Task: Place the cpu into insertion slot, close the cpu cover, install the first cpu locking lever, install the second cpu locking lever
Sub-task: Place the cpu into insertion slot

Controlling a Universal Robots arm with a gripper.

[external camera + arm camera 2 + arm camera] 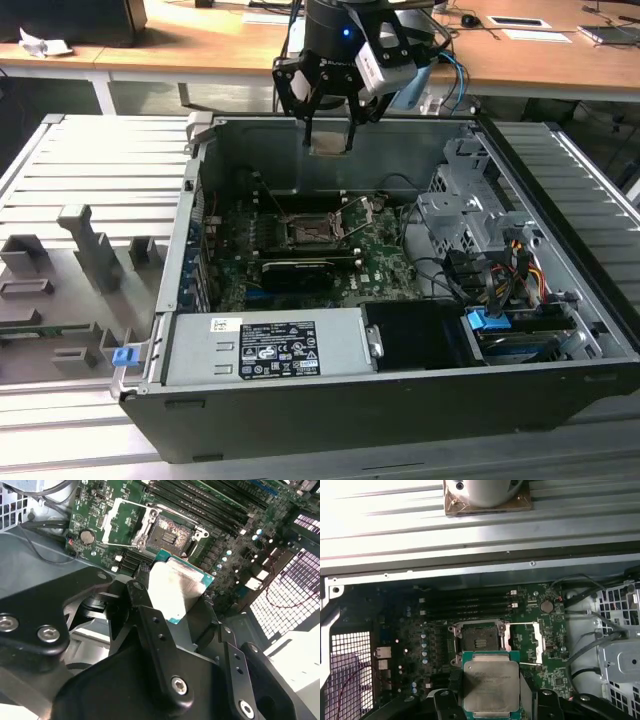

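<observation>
Gripper pinches the chip between its fingers, up over the case, well above the open socket

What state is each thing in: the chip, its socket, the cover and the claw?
cpu, held by the gripper, not in the slot.
gripper, shut on the cpu.
insertion slot, empty and uncovered.
cpu cover, swung open beside the slot.

white power supply label, print unreadable
</observation>
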